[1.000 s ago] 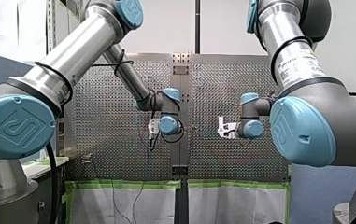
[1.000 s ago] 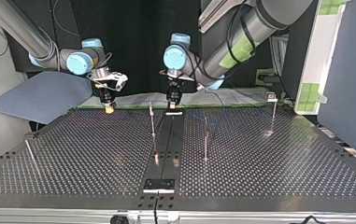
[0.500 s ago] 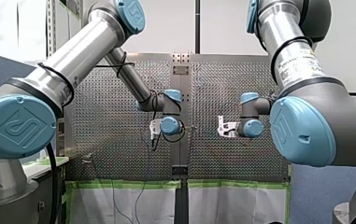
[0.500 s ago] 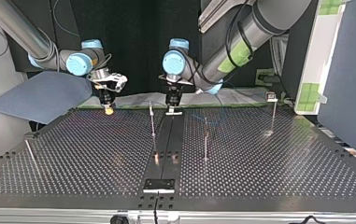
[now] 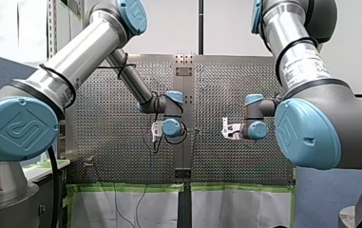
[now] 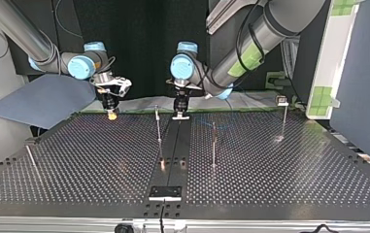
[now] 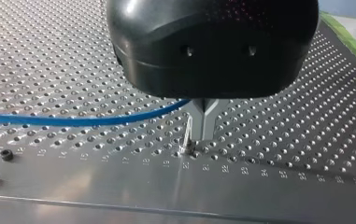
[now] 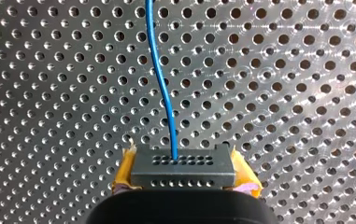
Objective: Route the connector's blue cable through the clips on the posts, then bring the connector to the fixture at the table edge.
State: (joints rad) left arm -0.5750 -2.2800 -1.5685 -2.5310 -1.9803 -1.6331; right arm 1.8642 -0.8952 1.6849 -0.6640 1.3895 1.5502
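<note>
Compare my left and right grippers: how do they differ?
My left gripper has bare metal jaws; my right gripper has yellow-padded ones. The left pinches the blue cable; the right clamps the grey connector. Both are shut, low over the perforated table.

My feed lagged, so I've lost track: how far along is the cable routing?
Done: my right gripper holds the connector. In hand: my left gripper is shut on the blue cable, low over the table. Left: I see no cable clipped on the posts, and the connector is far from the fixture at the table edge.
</note>
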